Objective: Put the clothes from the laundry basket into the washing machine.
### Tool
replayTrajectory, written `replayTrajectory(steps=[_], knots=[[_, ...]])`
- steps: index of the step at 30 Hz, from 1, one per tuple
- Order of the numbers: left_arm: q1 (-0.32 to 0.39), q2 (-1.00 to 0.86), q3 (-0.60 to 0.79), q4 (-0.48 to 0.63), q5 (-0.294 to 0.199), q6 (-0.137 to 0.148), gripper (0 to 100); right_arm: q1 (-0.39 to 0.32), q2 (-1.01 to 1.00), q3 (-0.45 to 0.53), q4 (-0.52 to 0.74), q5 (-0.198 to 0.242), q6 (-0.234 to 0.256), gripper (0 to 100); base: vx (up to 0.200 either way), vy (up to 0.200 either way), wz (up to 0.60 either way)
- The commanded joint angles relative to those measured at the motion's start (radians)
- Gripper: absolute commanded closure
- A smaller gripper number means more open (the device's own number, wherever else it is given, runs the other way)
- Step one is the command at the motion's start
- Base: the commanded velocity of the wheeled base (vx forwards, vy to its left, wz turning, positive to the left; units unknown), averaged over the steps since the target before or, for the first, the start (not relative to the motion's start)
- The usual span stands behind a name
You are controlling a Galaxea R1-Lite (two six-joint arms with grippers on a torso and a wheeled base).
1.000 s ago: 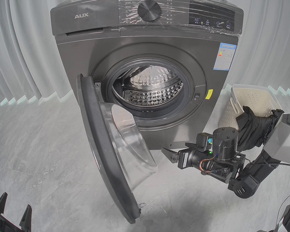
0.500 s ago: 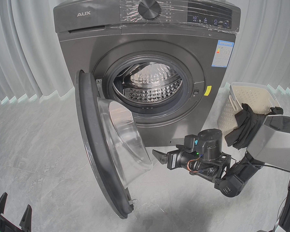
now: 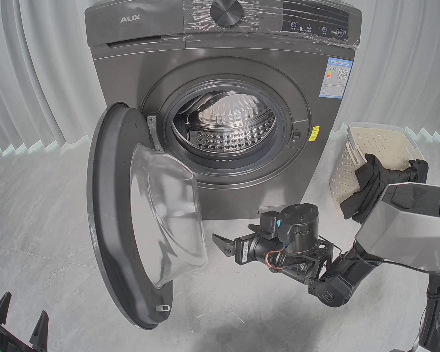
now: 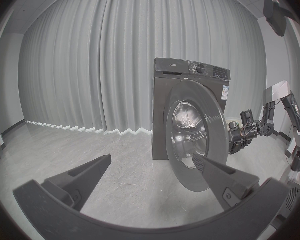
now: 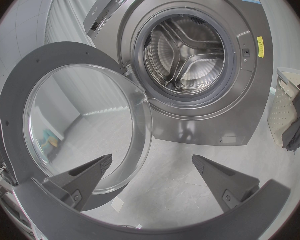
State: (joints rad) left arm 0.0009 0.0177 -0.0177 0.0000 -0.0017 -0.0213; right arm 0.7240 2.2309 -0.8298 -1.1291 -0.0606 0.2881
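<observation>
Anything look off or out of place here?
Black clothes hang half out over the laundry basket rim instead of lying inside. Wrinkled plastic film covers the washing machine control panel. Nothing spilled or damaged.

Floor: pale grey, marble-veined, glossy tile floor (image 3: 49, 211), faint seams running across it.

Standing directly on it:
- dark grey front-loading washing machine (image 3: 220, 59), set back near the pale grey pleated curtain (image 3: 29, 74), whose zigzag hem meets the floor behind and to either side of the machine.
- cream perforated plastic laundry basket (image 3: 342, 172), upright, just beside the machine's right-hand front corner.

The tiles throw back dull reflections.
</observation>
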Motion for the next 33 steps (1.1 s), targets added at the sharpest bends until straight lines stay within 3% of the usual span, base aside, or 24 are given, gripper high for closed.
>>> replayTrajectory(steps=[1,4,10,16,24,30,33], knots=[[0.001,-0.018,0.018,0.0,0.0,0.0,0,-0.002,0.01,-0.051,0.014,0.002,-0.003,0,0.0,0.0,0.0],[0.001,-0.018,0.018,0.0,0.0,-0.003,0,0.005,0.035,-0.089,0.022,0.01,-0.003,0,0.0,0.0,0.0],[0.001,-0.018,0.018,0.0,0.0,-0.002,0,0.021,0.075,-0.144,0.066,0.012,-0.003,0,-0.2,0.0,0.0],[0.001,-0.018,0.018,-0.002,0.0,-0.005,0,0.072,0.101,-0.178,0.06,0.025,-0.003,0,0.0,0.0,0.0],[0.001,-0.018,0.018,-0.002,0.0,-0.005,0,0.061,0.133,-0.273,0.066,0.028,-0.004,0,0.0,0.0,0.0],[0.001,-0.018,0.018,-0.002,0.0,-0.008,0,0.055,0.193,-0.442,0.161,0.045,-0.003,0,0.0,0.0,0.0],[0.001,-0.018,0.016,-0.002,0.0,-0.008,0,0.057,0.256,-0.574,0.246,0.039,-0.001,0,0.0,0.0,0.0]])
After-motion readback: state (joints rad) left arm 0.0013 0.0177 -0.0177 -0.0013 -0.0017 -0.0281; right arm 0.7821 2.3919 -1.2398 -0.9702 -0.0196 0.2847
